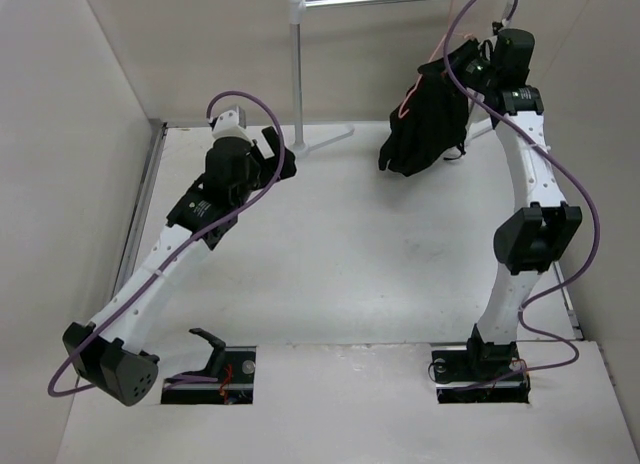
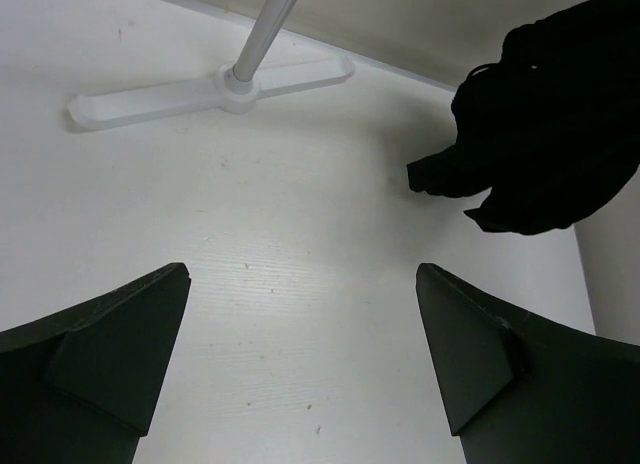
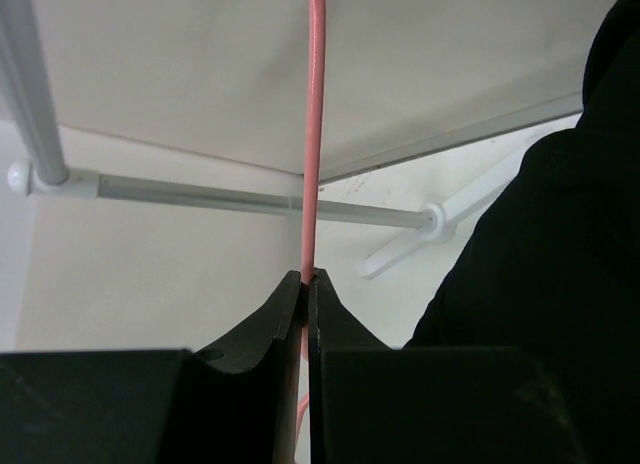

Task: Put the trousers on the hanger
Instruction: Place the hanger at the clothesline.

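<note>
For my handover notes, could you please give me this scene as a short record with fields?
left end effector: open, empty, above the table, near the foot of the rack
right end effector: shut on the wire of the hanger, raised near the rack's rail
trousers: bunched, hanging from the hanger
hanger hooked on rail: cannot tell
</note>
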Controlling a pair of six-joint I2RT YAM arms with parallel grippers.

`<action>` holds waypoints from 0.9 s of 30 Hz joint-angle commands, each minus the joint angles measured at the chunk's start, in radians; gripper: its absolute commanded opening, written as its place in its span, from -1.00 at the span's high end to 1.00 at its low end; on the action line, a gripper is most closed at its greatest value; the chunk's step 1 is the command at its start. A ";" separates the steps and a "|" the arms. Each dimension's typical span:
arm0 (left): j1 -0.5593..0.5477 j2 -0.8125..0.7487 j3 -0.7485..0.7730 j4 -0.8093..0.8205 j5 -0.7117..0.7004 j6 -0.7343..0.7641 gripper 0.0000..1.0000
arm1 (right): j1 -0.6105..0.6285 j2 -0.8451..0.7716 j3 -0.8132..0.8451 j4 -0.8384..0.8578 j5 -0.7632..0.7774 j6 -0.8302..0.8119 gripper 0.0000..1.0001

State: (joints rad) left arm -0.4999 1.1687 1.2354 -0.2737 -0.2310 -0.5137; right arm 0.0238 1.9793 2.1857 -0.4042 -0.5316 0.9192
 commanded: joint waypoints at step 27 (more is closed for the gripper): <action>0.001 0.172 -0.021 -0.016 0.044 -0.121 -1.00 | -0.045 -0.423 -0.484 0.125 0.260 -0.151 -1.00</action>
State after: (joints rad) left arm -0.4911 1.3170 1.1908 -0.2588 -0.1909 -0.6258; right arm -0.0193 1.7042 1.8095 -0.3565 -0.3882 0.8146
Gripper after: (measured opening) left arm 0.997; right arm 0.998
